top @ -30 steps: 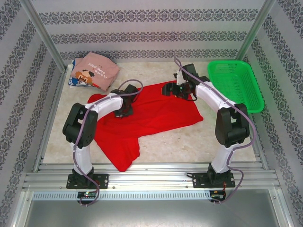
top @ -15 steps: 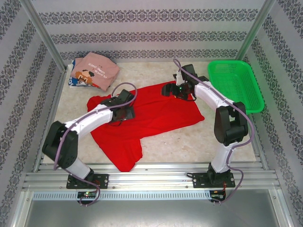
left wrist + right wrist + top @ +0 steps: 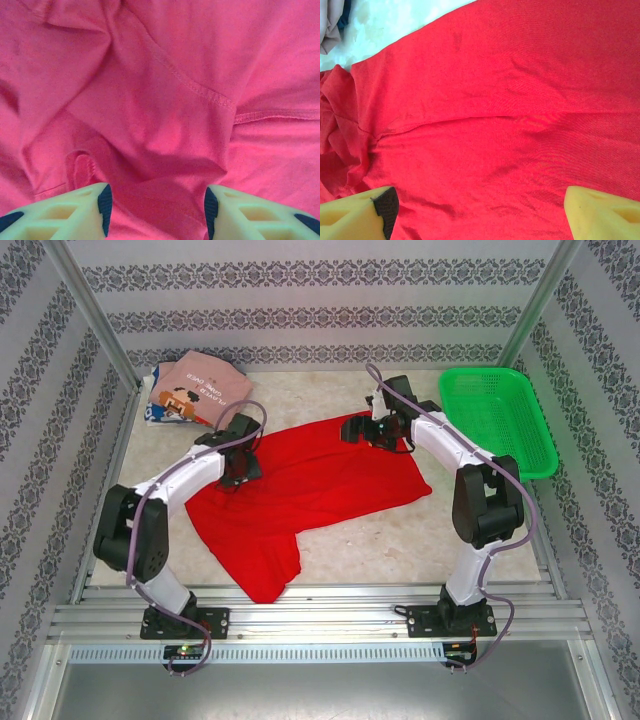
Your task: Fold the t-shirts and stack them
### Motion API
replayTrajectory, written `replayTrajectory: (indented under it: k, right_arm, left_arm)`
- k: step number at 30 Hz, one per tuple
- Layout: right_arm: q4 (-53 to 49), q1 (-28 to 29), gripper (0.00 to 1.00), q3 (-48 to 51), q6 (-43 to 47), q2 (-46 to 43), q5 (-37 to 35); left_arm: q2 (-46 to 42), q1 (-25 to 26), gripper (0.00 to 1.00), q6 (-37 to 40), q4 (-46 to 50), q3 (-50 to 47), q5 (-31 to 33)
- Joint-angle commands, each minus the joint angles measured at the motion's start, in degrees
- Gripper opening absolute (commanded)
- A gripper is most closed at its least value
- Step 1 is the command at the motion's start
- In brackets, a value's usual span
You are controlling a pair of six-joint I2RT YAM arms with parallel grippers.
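- Red t-shirt lay spread, with rumples, at the centre of the pale surface, one part trailing toward 7 o'clock near the front rail.
- Left pincer sat low over the shirt's 10 o'clock side. In the left wrist view its jaws stood apart, not gripping, with bunched red cloth and a stitched seam lying beyond them.
- Right pincer hovered at the shirt's 12 o'clock edge. Seen from the right wrist, its jaws were wide open above smooth red fabric and held nothing.
- Dusty-pink t-shirt, folded with its printed graphic facing up, rested on the white-blue t-shirt in the surface's 10 o'clock corner, apart from the red one.
- Green basket stood at 2 o'clock, just beside the right arm.
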State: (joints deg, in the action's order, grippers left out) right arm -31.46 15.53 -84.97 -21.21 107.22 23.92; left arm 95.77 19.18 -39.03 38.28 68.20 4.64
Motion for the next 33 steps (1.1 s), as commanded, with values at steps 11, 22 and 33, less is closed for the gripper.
replayTrajectory:
  k: [11,22,33]
  right_arm:
    - [-0.77,0.05,0.87,0.62,-0.06,-1.84,1.37]
    - [-1.06,0.12,0.87,-0.59,-0.49,-1.31,1.3]
    - [-1.41,0.04,0.87,-0.38,0.03,-1.4,2.26]
  left_arm:
    - [9.52,6.74,0.21,0.09,-2.51,1.54,-10.28]
    - [-2.69,8.65,0.43,-7.21,-12.96,-3.42,-15.08]
    - [-27.21,-2.29,0.56,-20.08,10.69,-17.94,-4.09]
